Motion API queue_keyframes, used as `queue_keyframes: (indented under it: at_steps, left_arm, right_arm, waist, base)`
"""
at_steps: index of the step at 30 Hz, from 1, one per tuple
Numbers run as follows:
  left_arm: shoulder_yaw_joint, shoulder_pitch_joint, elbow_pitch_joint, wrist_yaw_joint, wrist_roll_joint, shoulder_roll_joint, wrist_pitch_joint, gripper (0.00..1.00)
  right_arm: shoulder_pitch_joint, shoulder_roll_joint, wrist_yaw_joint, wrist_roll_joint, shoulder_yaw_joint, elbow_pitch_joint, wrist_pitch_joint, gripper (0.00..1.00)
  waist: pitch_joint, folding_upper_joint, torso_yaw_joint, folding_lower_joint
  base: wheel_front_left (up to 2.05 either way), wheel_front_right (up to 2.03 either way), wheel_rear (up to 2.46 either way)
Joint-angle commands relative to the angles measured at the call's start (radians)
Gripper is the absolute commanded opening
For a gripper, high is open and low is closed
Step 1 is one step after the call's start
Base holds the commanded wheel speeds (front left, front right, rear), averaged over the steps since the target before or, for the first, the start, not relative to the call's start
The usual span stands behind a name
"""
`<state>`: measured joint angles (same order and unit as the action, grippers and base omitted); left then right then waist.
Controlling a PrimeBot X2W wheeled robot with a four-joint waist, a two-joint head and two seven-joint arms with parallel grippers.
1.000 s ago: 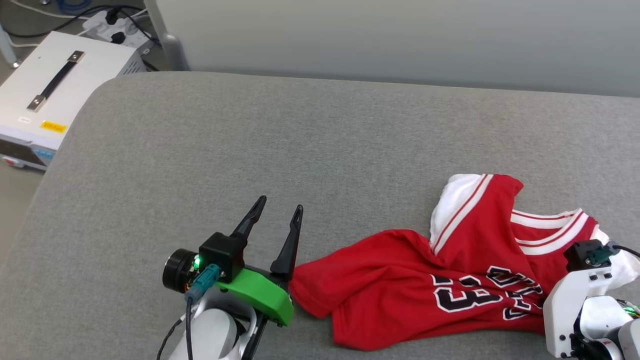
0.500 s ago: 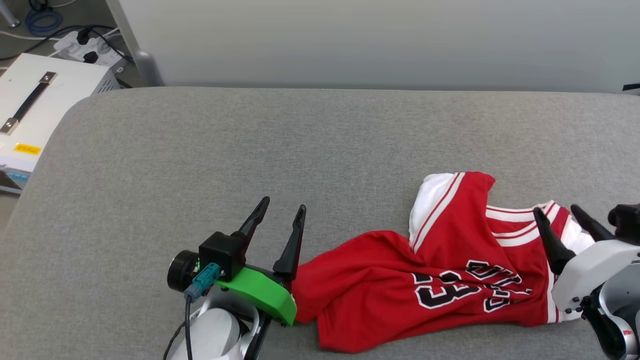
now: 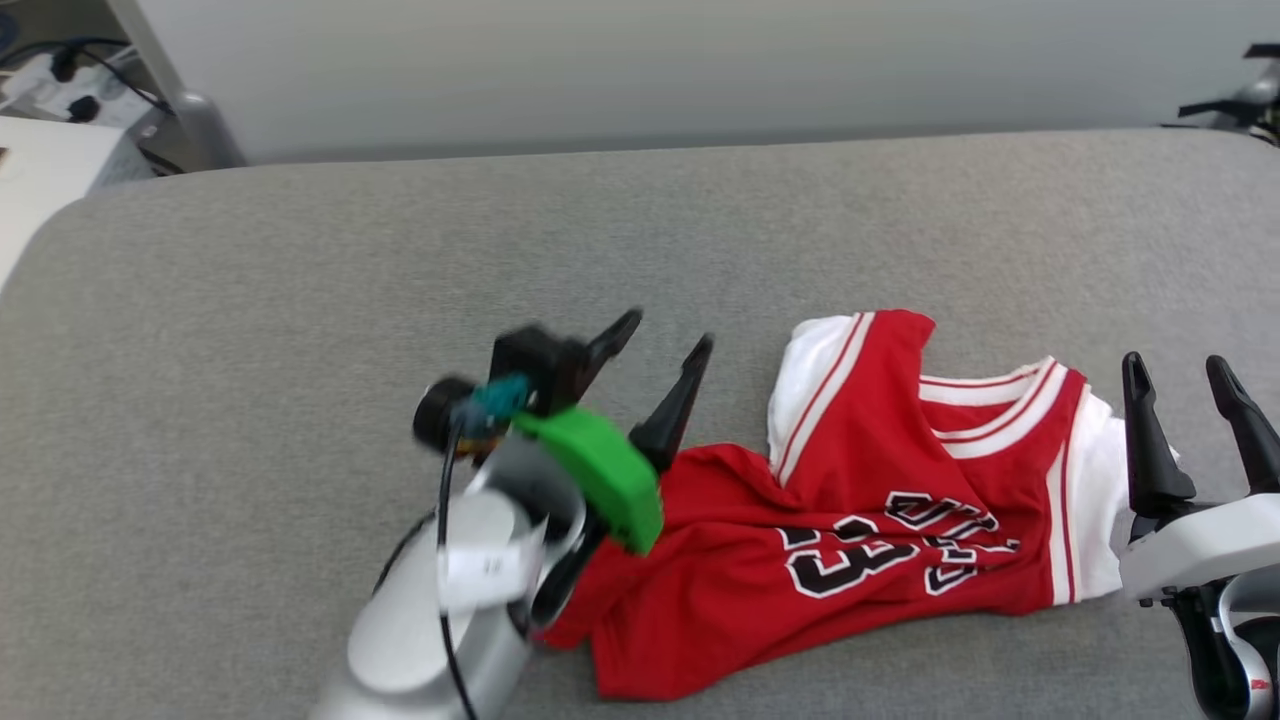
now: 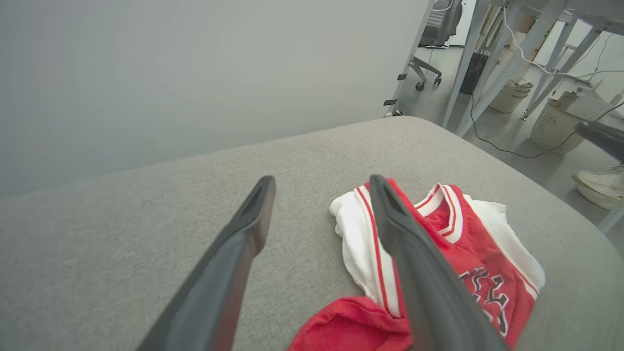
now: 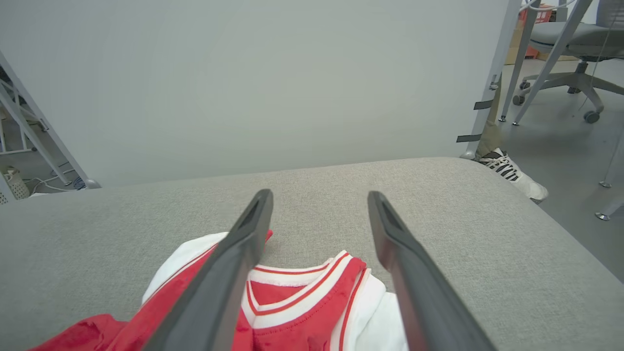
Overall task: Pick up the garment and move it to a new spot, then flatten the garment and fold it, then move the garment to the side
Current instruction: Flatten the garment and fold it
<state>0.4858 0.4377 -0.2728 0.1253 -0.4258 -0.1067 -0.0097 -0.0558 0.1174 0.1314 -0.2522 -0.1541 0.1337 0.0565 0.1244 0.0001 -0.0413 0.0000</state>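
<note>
My left gripper (image 3: 672, 330) at the rumpled garment's (image 3: 880, 500) nine o'clock and right gripper (image 3: 1172, 362) at three both gape wide, empty, seemingly flanking it to pull it flat.

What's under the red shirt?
The red shirt lies crumpled on the grey padded top, which shows all around it. Anything else beneath its folds is covered, so I cannot tell.

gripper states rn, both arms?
Left gripper: open, holding nothing.
Right gripper: open, holding nothing.
</note>
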Motion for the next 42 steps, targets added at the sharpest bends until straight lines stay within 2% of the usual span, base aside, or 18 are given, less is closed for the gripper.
queue_keyframes:
  at_steps: [1, 8, 13, 19, 24, 33, 36, 37, 38, 42]
  left_arm:
    - [0.017, 0.067, -0.005, 0.005, -0.039, 0.004, 0.038, 1.00]
    - [0.116, 0.365, -0.114, 0.005, -0.187, -0.018, 0.381, 1.00]
    - [0.115, 0.506, -0.249, 0.002, -0.266, -0.022, 0.625, 1.00]
    - [0.103, 0.569, -0.368, -0.015, -0.329, -0.013, 0.783, 1.00]
    - [0.122, 0.590, -0.426, -0.021, -0.317, -0.022, 0.817, 1.00]
    - [0.169, 0.597, -0.515, -0.032, -0.245, -0.058, 0.765, 1.00]
    - [0.168, 0.590, -0.546, -0.029, -0.254, -0.057, 0.757, 1.00]
    - [0.167, 0.587, -0.553, -0.028, -0.259, -0.055, 0.758, 0.40]
    - [0.168, 0.584, -0.558, -0.024, -0.265, -0.053, 0.759, 0.00]
    - [0.172, 0.577, -0.568, -0.013, -0.280, -0.048, 0.743, 0.00]
  right_arm:
    - [-0.011, -0.008, -0.001, 0.013, -0.010, 0.003, -0.008, 1.00]
    - [-0.045, -0.032, -0.001, 0.027, 0.002, 0.001, -0.016, 1.00]
    - [-0.068, -0.046, -0.001, 0.022, 0.029, -0.019, -0.038, 1.00]
    - [-0.090, -0.058, -0.001, 0.009, 0.060, -0.059, -0.070, 1.00]
    - [-0.108, -0.063, -0.001, 0.000, 0.080, -0.090, -0.093, 1.00]
    - [-0.130, -0.067, -0.001, -0.019, 0.107, -0.139, -0.128, 1.00]
    - [-0.134, -0.067, -0.001, -0.031, 0.110, -0.155, -0.139, 1.00]
    - [-0.134, -0.067, -0.001, -0.033, 0.110, -0.160, -0.141, 1.00]
    - [-0.135, -0.067, -0.001, -0.036, 0.109, -0.165, -0.144, 1.00]
    - [-0.138, -0.067, -0.001, -0.034, 0.102, -0.180, -0.150, 1.00]
  waist:
    - [0.037, -0.0001, -0.046, 0.0000]
    - [0.108, -0.0001, -0.134, 0.0000]
    - [0.151, -0.0001, -0.198, 0.0000]
    - [0.193, -0.0001, -0.256, 0.0000]
    - [0.221, -0.0001, -0.288, 0.0000]
    - [0.255, -0.0001, -0.323, 0.0000]
    - [0.262, -0.0001, -0.328, 0.0000]
    - [0.263, -0.0001, -0.328, 0.0000]
    - [0.265, -0.0001, -0.328, 0.0000]
    - [0.268, -0.0001, -0.318, 0.0000]
  base:
    - [0.00, 0.00, 0.00]
    - [0.00, 0.00, 0.00]
    - [0.00, 0.00, 0.00]
    - [0.00, 0.00, 0.00]
    - [0.00, 0.00, 0.00]
    - [0.00, 0.00, 0.00]
    - [0.00, 0.00, 0.00]
    - [0.00, 0.00, 0.00]
    - [0.00, 0.00, 0.00]
    - [0.00, 0.00, 0.00]
